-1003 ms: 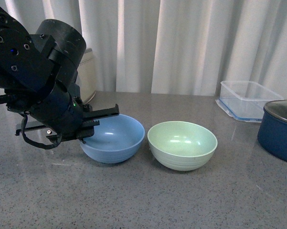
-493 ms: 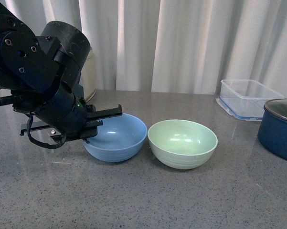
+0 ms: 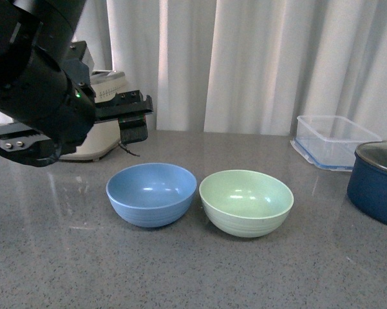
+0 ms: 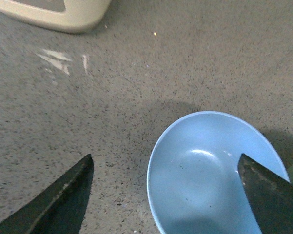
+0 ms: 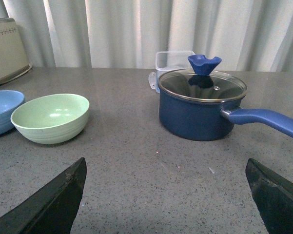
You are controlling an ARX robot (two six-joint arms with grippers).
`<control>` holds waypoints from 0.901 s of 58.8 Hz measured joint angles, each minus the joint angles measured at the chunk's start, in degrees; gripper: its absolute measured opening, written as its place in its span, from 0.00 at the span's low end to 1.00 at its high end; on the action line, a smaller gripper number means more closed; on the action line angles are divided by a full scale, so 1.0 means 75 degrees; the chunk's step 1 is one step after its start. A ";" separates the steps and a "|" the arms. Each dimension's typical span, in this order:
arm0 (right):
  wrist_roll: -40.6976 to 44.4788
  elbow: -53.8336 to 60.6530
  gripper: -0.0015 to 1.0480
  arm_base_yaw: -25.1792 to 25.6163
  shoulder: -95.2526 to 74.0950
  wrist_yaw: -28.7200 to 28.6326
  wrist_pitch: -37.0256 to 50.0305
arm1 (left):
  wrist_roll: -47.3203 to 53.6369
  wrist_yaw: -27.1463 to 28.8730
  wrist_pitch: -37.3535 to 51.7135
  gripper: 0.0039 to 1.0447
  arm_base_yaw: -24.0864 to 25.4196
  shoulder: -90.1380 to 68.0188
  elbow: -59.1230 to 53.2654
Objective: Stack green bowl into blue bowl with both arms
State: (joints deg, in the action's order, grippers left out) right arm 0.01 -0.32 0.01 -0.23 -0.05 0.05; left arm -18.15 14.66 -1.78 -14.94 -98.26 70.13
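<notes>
Green bowl (image 3: 246, 202) sits mid-desk just beside the single blue bowl (image 3: 152, 193), perhaps touching it, which should keep the lift short; the left gripper (image 3: 141, 119) hangs raised toward the desk's far-left corner. From the left wrist, its jaws stand wide apart and empty over the blue bowl. From the right wrist, the right gripper (image 5: 166, 200) is equally spread, holding nothing, facing one green bowl, one lidded pot (image 5: 200, 109) and one clear container (image 5: 173, 61).

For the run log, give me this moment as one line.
left gripper: open, empty, raised near blue bowl | right gripper: open, empty, clear of green bowl | stack: not done, bowls side by side on table
</notes>
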 joint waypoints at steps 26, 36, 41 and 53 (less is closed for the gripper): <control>0.0000 0.0000 0.90 0.0000 0.0000 0.0000 0.0000 | 0.1215 0.1177 0.0408 0.94 -0.0764 0.4057 -0.4016; 0.0000 0.0000 0.90 0.0000 0.0000 -0.0003 0.0000 | 0.1250 0.1212 0.0408 0.94 -0.0758 0.4068 -0.4039; 0.0000 0.0000 0.90 0.0000 0.0000 -0.0006 0.0000 | 0.1582 0.0793 0.1743 0.87 -0.0667 0.4109 -0.4535; 0.0000 0.0000 0.90 0.0000 0.0000 -0.0003 0.0000 | 0.2247 -0.0067 0.5610 0.49 0.0076 0.5085 -0.6735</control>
State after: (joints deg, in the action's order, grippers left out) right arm 0.01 -0.32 0.01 -0.23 -0.08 0.05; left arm -1.30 14.15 40.29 -14.37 -60.12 19.62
